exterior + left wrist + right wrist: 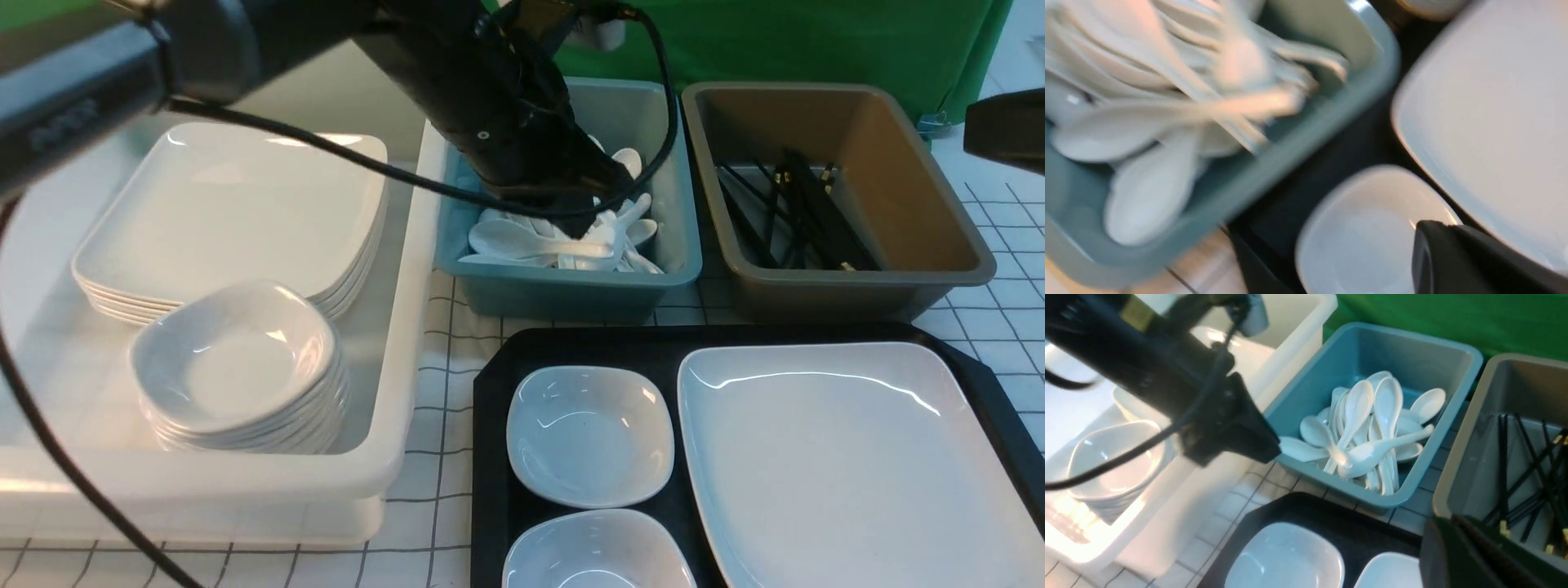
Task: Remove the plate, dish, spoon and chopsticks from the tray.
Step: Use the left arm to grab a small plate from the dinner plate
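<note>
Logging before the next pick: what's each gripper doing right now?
Left gripper: shut, empty, above the teal spoon bin.
Right gripper: shut, holding nothing.

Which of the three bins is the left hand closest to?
The middle, teal plastic bin holding white soup spoons; the white plastic bin and brown plastic bin flank it.
</note>
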`<state>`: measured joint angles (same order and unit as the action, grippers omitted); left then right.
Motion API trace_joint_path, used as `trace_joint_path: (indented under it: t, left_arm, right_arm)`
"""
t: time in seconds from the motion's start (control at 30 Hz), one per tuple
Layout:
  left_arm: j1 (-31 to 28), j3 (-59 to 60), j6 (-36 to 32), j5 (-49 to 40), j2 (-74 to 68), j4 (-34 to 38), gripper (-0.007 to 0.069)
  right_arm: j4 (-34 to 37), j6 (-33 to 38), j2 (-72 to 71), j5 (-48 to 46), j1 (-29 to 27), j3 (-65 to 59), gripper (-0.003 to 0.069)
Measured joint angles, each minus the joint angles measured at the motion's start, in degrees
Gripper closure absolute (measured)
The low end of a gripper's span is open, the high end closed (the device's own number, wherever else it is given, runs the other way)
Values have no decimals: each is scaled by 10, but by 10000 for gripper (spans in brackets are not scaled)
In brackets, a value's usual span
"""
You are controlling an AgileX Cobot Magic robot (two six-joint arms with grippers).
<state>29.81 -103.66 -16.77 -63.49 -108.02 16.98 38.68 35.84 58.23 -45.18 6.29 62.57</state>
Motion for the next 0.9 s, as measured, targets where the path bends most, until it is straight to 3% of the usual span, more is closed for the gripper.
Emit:
trace_joint_path:
  t: [0.2,0.43,0.57,0.7,0.8,0.83,0.9]
  left_arm:
    - [55,47,5,-55,37,-31,629]
    - [115,183,48,-62,64,-50,625]
    - [122,224,59,-34,62,-51,590]
    - [122,254,64,1,55,-65,469]
    - [122,275,40,36,44,-67,308]
    - [122,276,36,40,43,-66,299]
    - [122,280,18,52,30,-63,211]
  right_arm:
    - [0,1,0,-53,0,0,654]
    - [0,2,0,-83,0,0,654]
    - [-1,8,0,-101,0,0,654]
    - [-11,17,0,-168,0,0,654]
    - [-44,16,0,-228,0,0,653]
    - [-49,14,0,-231,0,0,653]
    - [-76,4,0,-242,0,-1,653]
